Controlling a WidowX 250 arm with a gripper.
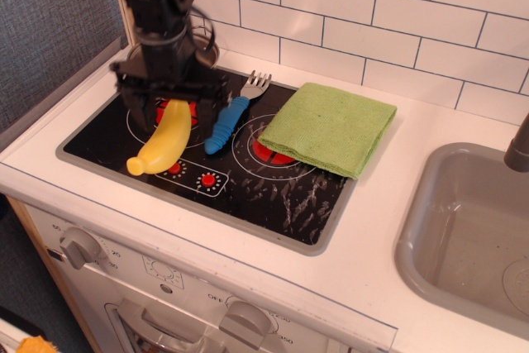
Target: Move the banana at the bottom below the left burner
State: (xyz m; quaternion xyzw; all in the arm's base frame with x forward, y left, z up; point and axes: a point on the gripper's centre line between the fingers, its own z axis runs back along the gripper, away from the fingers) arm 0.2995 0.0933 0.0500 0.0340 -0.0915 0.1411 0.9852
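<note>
The yellow banana [159, 143] lies slanted on the black hob, over the front part of the left burner [137, 124]. Its lower end points to the hob's front left and its upper end reaches up between my fingers. The burner's white rings show to the left of the banana, and its red centre is mostly hidden. My gripper [171, 105] hangs just above the banana's upper end. Its jaws are spread wide on either side and do not press on the banana.
A blue-handled grey fork [228, 120] lies just right of the banana. A folded green cloth [329, 127] partly covers the right burner. Two small red control circles [192, 174] sit at the hob's front. A steel pot [201, 49] stands behind my arm. A grey sink [467, 229] is at the right.
</note>
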